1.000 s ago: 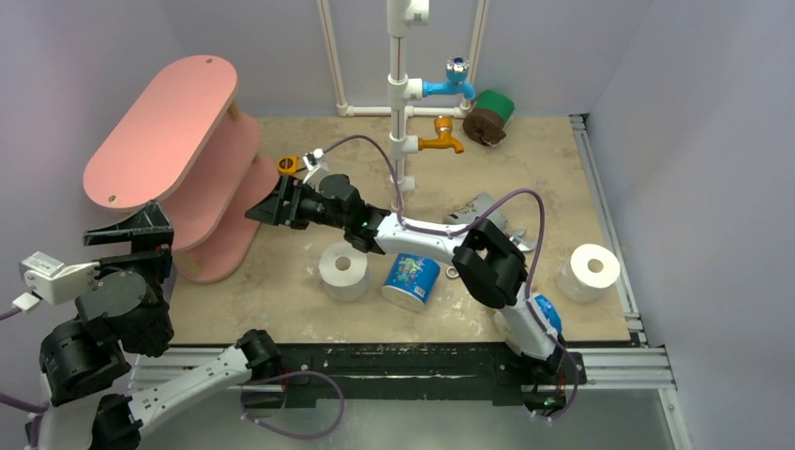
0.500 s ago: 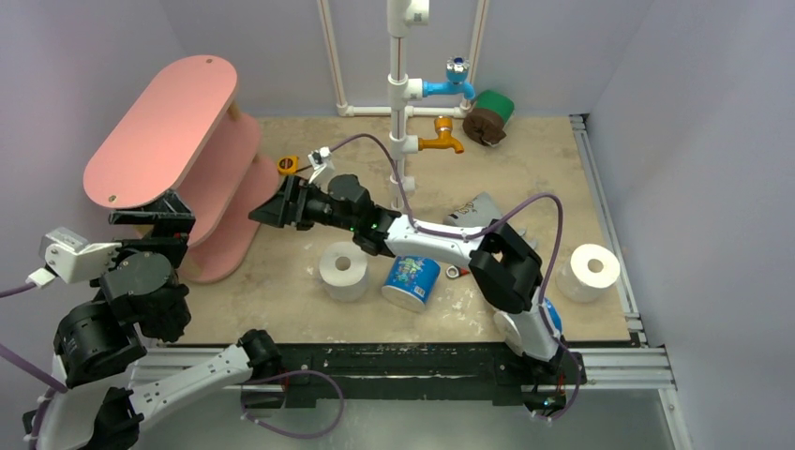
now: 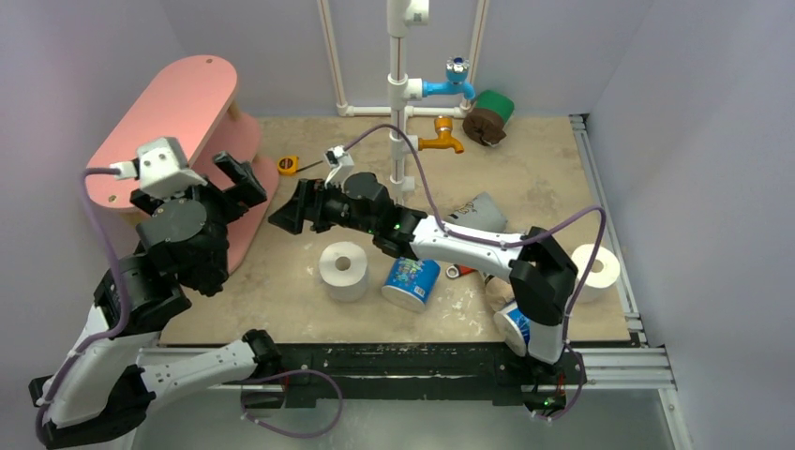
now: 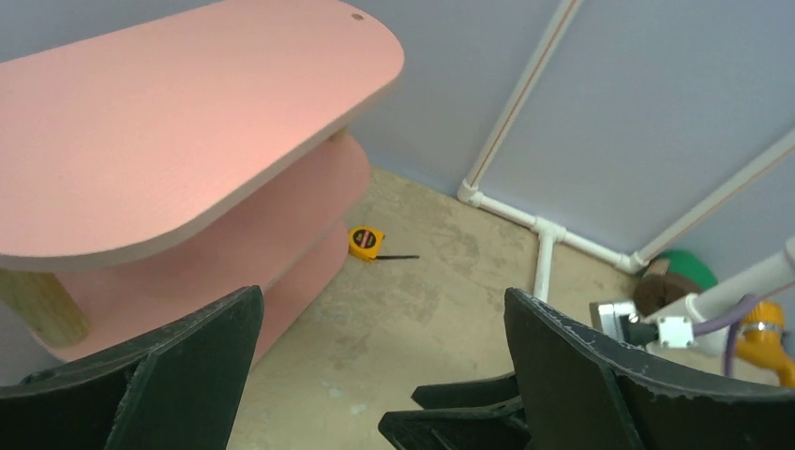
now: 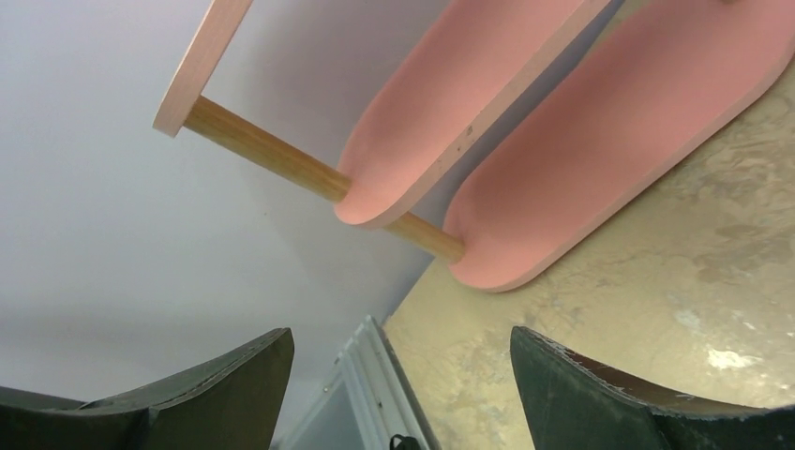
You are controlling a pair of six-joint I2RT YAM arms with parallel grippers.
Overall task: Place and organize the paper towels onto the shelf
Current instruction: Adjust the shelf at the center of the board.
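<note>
The pink shelf (image 3: 159, 103) stands at the far left with nothing on its boards; it also shows in the left wrist view (image 4: 187, 122) and the right wrist view (image 5: 609, 122). A bare white roll (image 3: 343, 270) and a blue printed roll (image 3: 411, 281) stand mid-table. A grey roll (image 3: 483, 211) lies behind my right arm. Another white roll (image 3: 595, 267) stands at the right. Green (image 3: 497, 105) and brown (image 3: 483, 126) rolls sit at the back. My left gripper (image 3: 246, 180) is open and empty beside the shelf. My right gripper (image 3: 284, 214) is open and empty, pointing at the shelf's lower boards.
A white pipe frame (image 3: 398, 94) with a blue tap (image 3: 448, 84) and an orange tap (image 3: 441, 139) stands at the back. A yellow tape measure (image 3: 289, 165) lies near the shelf. A blue roll (image 3: 514, 323) sits by the right arm's base. Metal rails (image 3: 609, 225) edge the right side.
My left arm has swung up and forward, bringing its gripper next to the shelf. My right arm has drawn back slightly to the right, its gripper still open.
</note>
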